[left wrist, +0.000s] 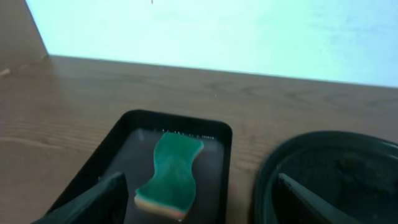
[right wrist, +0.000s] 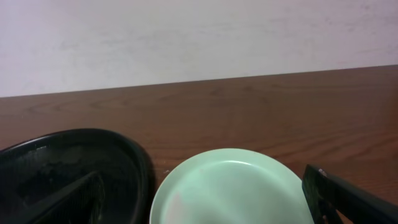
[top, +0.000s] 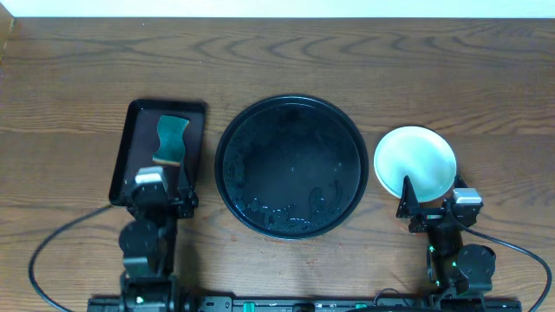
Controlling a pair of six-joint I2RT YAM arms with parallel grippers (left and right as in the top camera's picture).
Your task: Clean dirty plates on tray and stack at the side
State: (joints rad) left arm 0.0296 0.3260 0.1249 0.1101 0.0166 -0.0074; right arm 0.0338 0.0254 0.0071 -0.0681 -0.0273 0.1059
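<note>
Left of the large round black raised-rim tray [top: 290, 139], a green wavy sponge [top: 171, 140] lies in a small dark rectangular tray [top: 130, 139], likely parked there to keep its wetness off the wood. The left gripper [top: 161, 186] hovers at that tray's near end, jaws wide and empty. The round tray holds no plates, only wet specks. Just right of it sits a pale mint-green round plate [top: 414, 160]; whether others lie beneath cannot be told. The right gripper [top: 432, 192] straddles its near edge, spread wide, holding nothing.
</note>
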